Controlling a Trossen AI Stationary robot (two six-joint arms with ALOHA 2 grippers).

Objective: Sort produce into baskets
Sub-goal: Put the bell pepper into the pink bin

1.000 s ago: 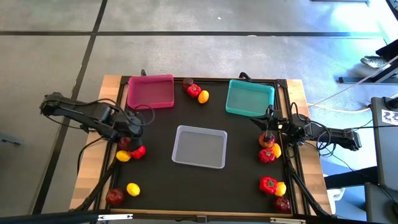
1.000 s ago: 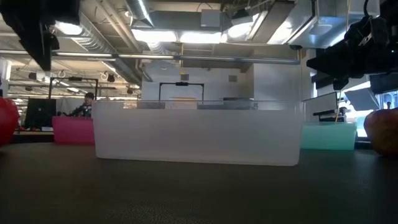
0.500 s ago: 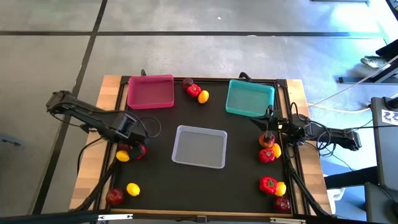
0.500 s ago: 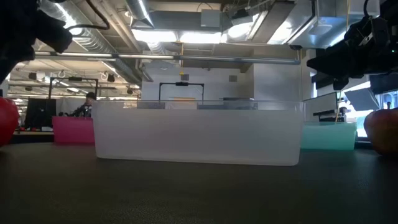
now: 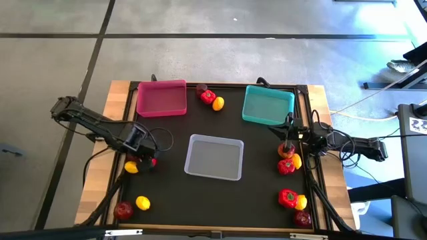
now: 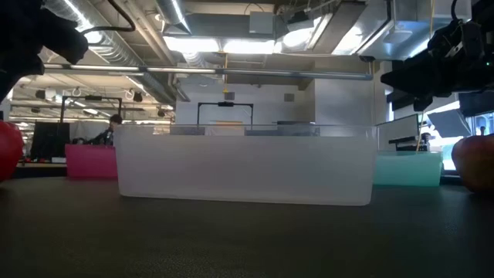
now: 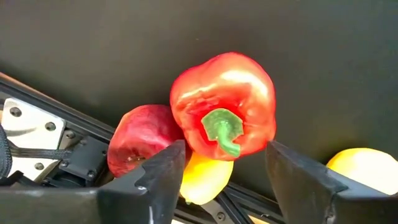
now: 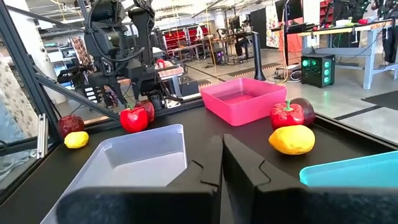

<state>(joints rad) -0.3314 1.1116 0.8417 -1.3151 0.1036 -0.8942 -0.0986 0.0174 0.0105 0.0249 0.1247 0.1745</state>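
A red bell pepper [image 7: 224, 102] with a green stem lies on the black mat at the table's left edge. A dark red apple [image 7: 140, 146] and a lemon [image 7: 202, 177] lie against it. My left gripper [image 7: 225, 152] points down over the pepper, open, one finger on each side of it. In the high view that gripper [image 5: 138, 148] hides the apple; the pepper [image 5: 149, 161] and lemon [image 5: 131, 168] peek out. My right gripper [image 8: 221, 163] is shut, level, at the table's right edge [image 5: 288, 139]. The pink [image 5: 161, 98] and grey-white [image 5: 214, 157] baskets hold nothing; the teal one holds a red pepper. My left gripper comes at the pepper from above, pointing down, its fingers [image 7: 166, 171] close beside the pepper's two sides [image 7: 180, 124]. I cannot tell whether they touch it. The pepper rests on the mat, stem up.
More produce lies in small groups: at the far edge between the pink and teal baskets [image 5: 209, 98], below my right gripper [image 5: 287, 164], at the near right corner [image 5: 293, 200], and a lemon [image 5: 142, 203] and an apple [image 5: 123, 211] near left. Bare mat surrounds the grey-white basket.
My left gripper has gone down and a little toward the table's near edge, tipping until it points straight down over the pepper, apple and lemon. It now covers the apple in the high view. The produce has not moved.
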